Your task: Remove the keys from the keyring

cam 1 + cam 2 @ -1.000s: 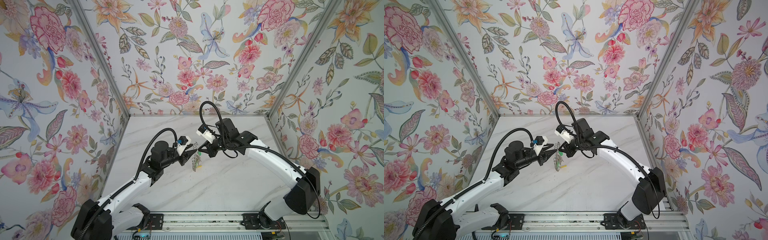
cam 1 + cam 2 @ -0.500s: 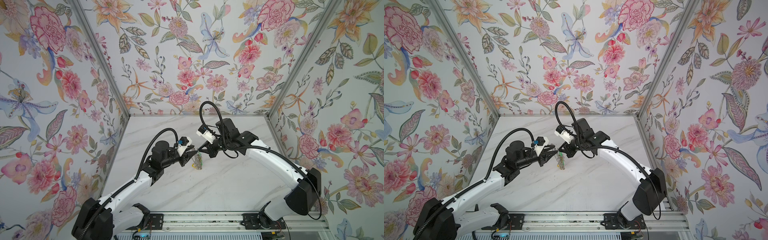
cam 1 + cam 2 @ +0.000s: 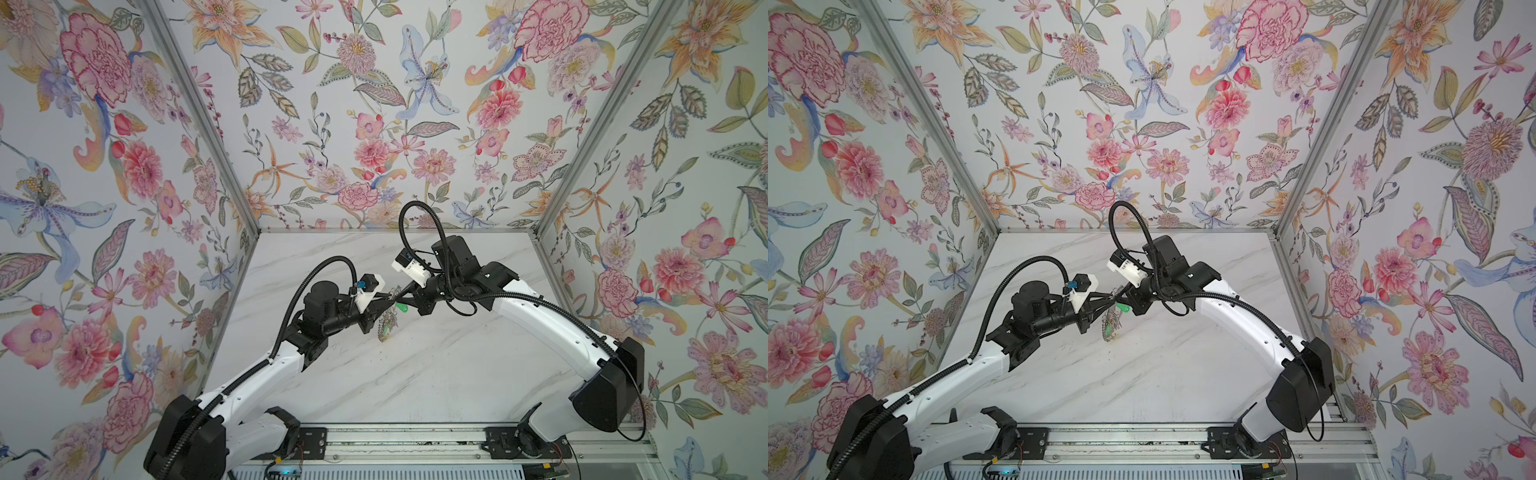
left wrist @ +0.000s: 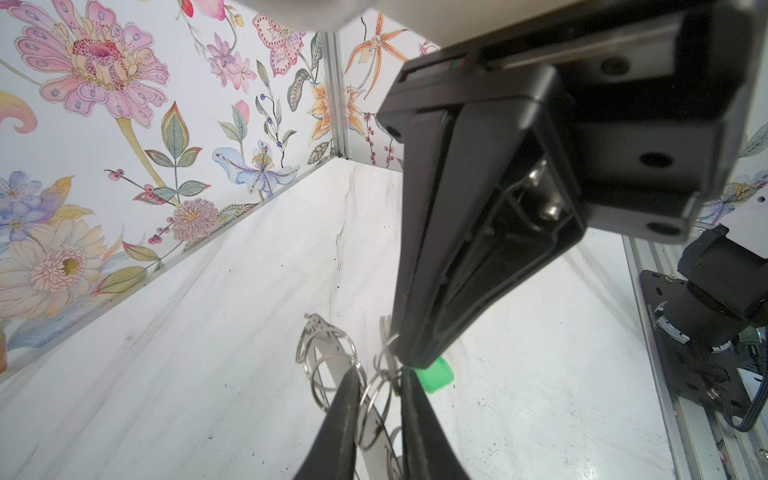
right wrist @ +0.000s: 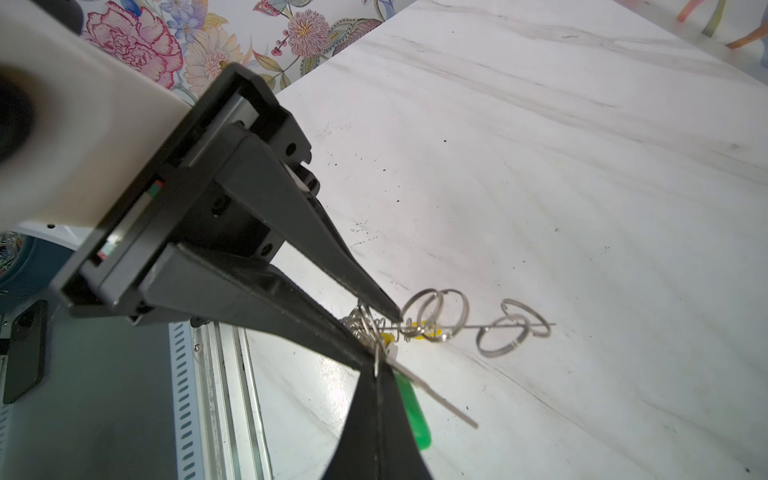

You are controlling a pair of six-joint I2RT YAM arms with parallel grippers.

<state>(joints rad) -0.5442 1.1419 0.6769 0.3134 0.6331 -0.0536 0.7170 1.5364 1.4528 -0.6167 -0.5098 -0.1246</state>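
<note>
The keyring [image 3: 386, 323] hangs over the middle of the bench [image 3: 436, 374], in both top views. From the right wrist I read its plate edge-on, with wire rings [image 5: 442, 316] fanned along it. Uppermost is a green-tagged key [image 3: 401, 307], which juts sideways from the bunch.

The right gripper [image 3: 404, 298] has its fingers pressed together on that key's head end, where a ring enters the seam. The rest of the bunch dangles below this grip.

The left gripper [image 4: 376, 374] meets it tip to tip from the opposite side. Its fingers stand narrow, with rings and the plate between them. I cannot tell whether they pinch anything.

More keys [image 5: 388, 338], yellow-tagged, sit among the rings.
</note>
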